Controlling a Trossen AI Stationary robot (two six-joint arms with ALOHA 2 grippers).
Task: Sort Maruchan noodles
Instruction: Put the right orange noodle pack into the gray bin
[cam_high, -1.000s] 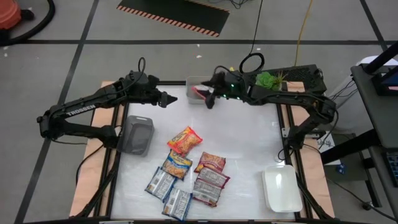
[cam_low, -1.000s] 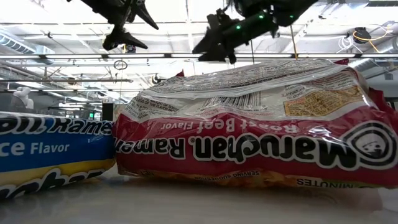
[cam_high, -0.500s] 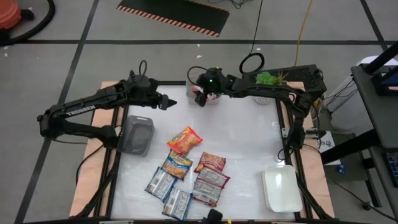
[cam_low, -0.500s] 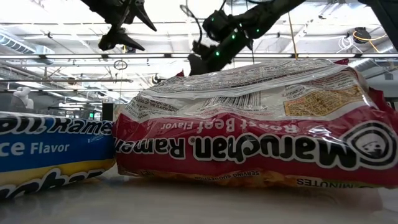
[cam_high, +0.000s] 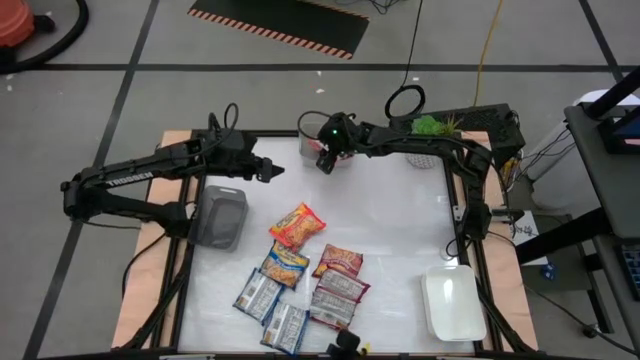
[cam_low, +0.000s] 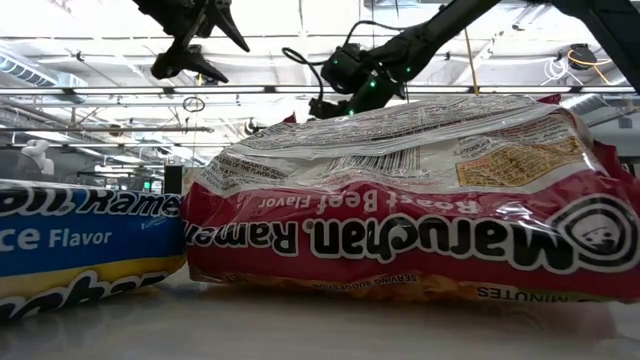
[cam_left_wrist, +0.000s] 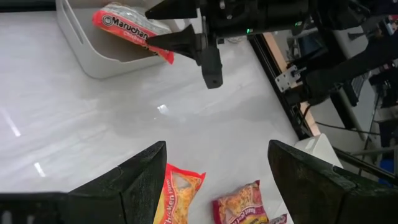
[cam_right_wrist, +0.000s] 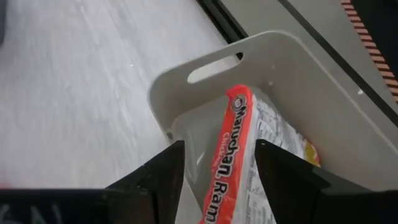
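High view: the right gripper (cam_high: 325, 160) is hanging over the white bin (cam_high: 309, 140) at the far edge of the table (cam_high: 400, 240); the bin is holding an orange-red packet (cam_high: 320, 150). The left gripper (cam_high: 270, 171) is hovering above the table's far left area, near the grey tray (cam_high: 221, 217) and apart from it. The loose Maruchan noodles (cam_high: 300, 270) are lying in a cluster at the table's centre and near edge: an orange-red packet nearest the far side, maroon-and-silver packets to the right, and blue-silver packets to the left. A white tray (cam_high: 453, 303) is resting at the near right corner.

Low view: a maroon Roast Beef packet (cam_low: 400, 210) is filling most of the frame, with a blue packet (cam_low: 80, 245) just beside it. Both arms are showing from above.

Left wrist view: the left gripper (cam_left_wrist: 217, 162) is holding its fingers (cam_left_wrist: 140, 180) wide apart, with nothing between them. Beyond them, the right gripper (cam_left_wrist: 208, 59) is hanging beside the white bin (cam_left_wrist: 93, 56), whose orange-red packet (cam_left_wrist: 127, 28) is leaning on the rim.

Right wrist view: the right gripper (cam_right_wrist: 221, 165) is pointing into the white bin (cam_right_wrist: 205, 62). Its fingers (cam_right_wrist: 158, 174) are standing parted either side of the orange-red packet (cam_right_wrist: 230, 155) lying in the bin; contact with the packet cannot be determined.
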